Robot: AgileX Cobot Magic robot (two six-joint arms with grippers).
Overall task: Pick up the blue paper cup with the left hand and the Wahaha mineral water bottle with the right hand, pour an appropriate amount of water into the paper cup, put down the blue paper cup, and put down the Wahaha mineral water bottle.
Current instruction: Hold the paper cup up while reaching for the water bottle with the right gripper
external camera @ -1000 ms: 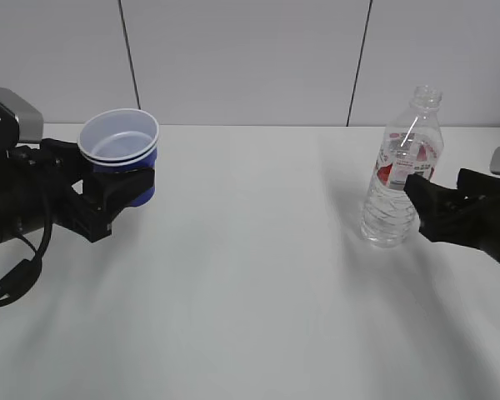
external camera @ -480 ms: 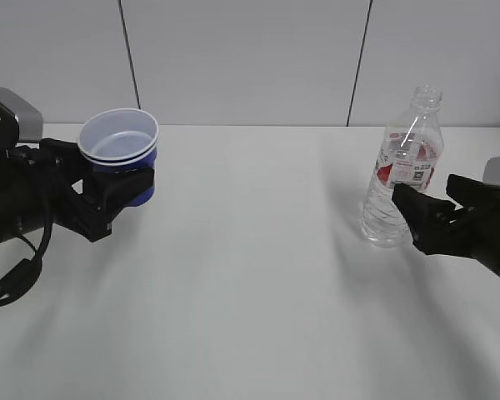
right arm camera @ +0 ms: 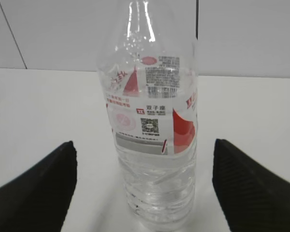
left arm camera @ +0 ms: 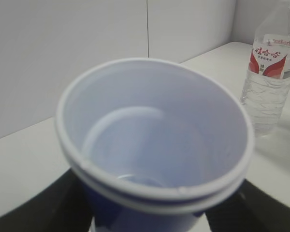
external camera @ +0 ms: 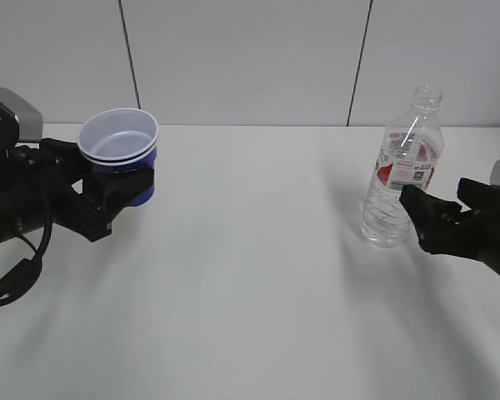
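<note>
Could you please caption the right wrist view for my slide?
Open gripper fingers flank an upright water bottle on the white table.

The setting was a robot test bench in a lab-type room. A plain white table stood against a bare grey panelled wall with 2 dark vertical seams. 2 black robot arms worked at the table.

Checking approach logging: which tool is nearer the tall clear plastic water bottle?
Right. The right tool sits just beside the bottle, open; the left tool is far across the table, holding the blue paper cup.
</note>
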